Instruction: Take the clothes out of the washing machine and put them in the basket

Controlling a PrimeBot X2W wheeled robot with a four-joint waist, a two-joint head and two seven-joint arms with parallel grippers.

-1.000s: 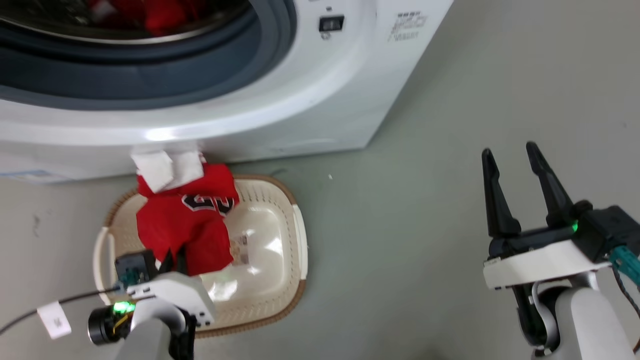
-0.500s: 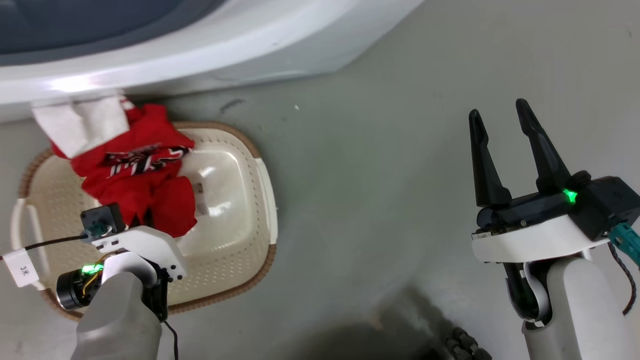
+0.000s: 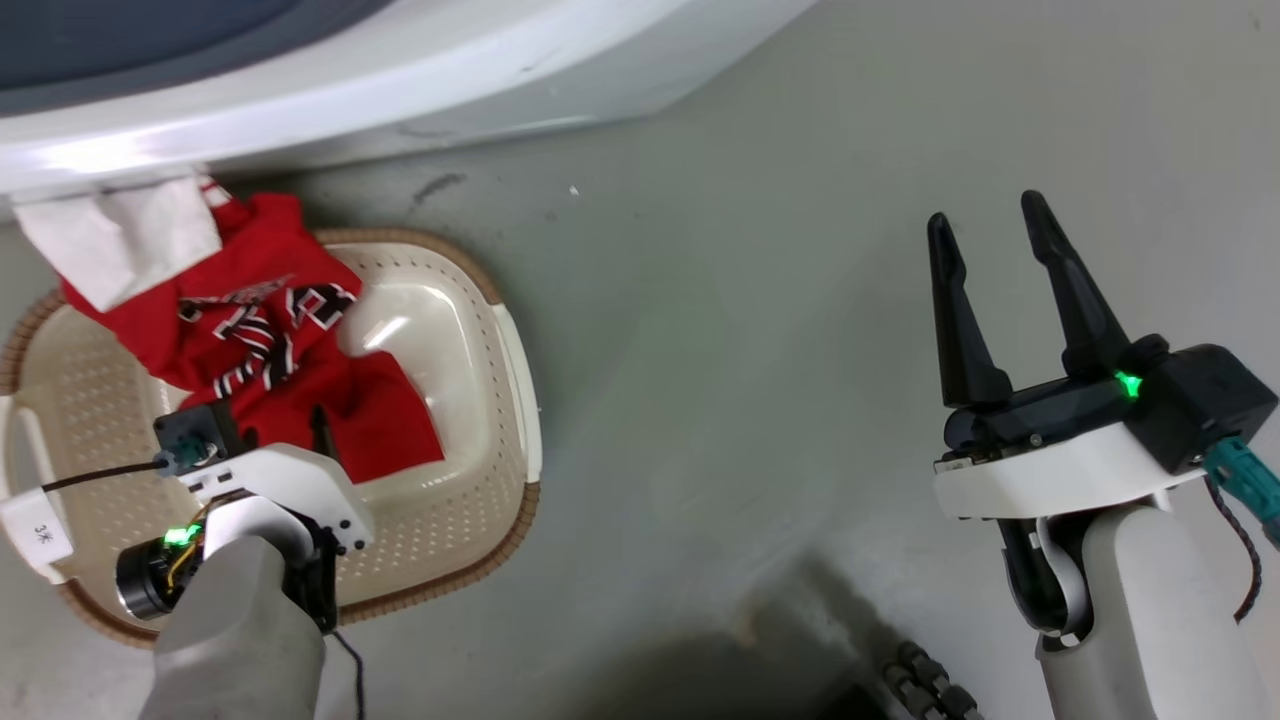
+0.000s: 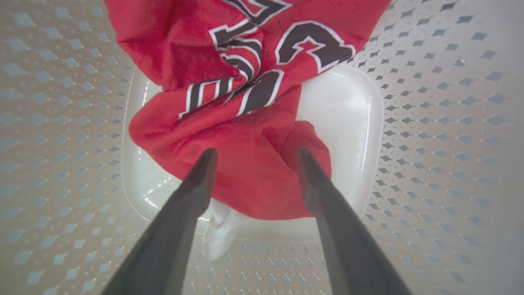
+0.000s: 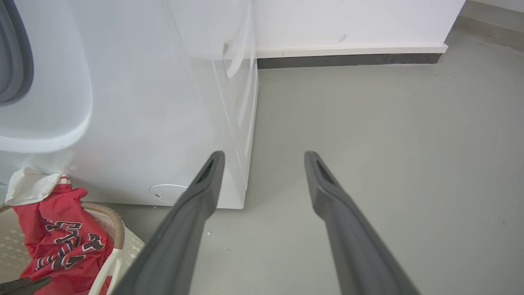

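The clothes (image 3: 250,330), red jersey fabric with black-and-white lettering, lie crumpled in the cream basket (image 3: 515,380) on the floor. Their white part hangs over the far rim against the washing machine (image 3: 400,60). My left gripper (image 3: 275,425) hovers just over the near edge of the cloth. In the left wrist view it (image 4: 256,152) stands open, fingers apart above the clothes (image 4: 245,102) and the basket's perforated wall (image 4: 430,123). My right gripper (image 3: 985,215) is open and holds nothing, over bare floor to the right. Its wrist view shows the gripper (image 5: 264,155), washing machine (image 5: 155,123), clothes (image 5: 57,241) and basket (image 5: 108,217).
Grey floor (image 3: 750,350) spreads between the basket and my right arm. A cable with a paper tag (image 3: 35,525) trails from my left wrist. A dark part of my base (image 3: 900,680) shows at the bottom. A wall with a dark skirting (image 5: 348,59) stands beyond the machine.
The head camera has tilted down, so the machine's porthole has mostly left the picture. The red cloth has sunk and spread out in the basket. My right gripper has moved down.
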